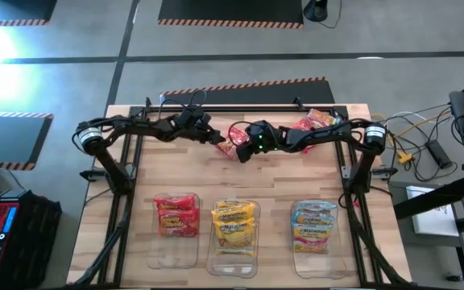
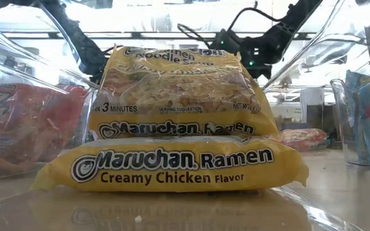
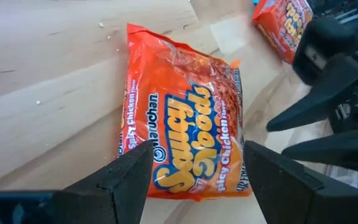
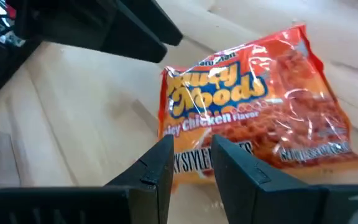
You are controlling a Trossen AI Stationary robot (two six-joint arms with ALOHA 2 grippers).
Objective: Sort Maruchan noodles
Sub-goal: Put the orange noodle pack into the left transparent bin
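A red-orange Maruchan packet (image 1: 234, 148) (image 3: 185, 118) (image 4: 253, 106) lies flat on the wood, far of the table's middle. My left gripper (image 1: 220, 138) (image 3: 197, 163) is open wide just over it, one finger on each side of its near end. My right gripper (image 1: 245, 150) (image 4: 193, 154) comes from the opposite side, open by a narrow gap, with its tips at the packet's edge. A second red packet (image 1: 316, 121) (image 3: 284, 22) lies flat near the far right corner. Other packets sit sorted in three clear bins.
Three clear bins stand along the near edge: red packets (image 1: 176, 216) on the left, yellow ones (image 1: 234, 221) (image 2: 178, 128) in the middle, light blue ones (image 1: 314, 224) on the right. Both arms crowd the far middle. Bare wood lies between them and the bins.
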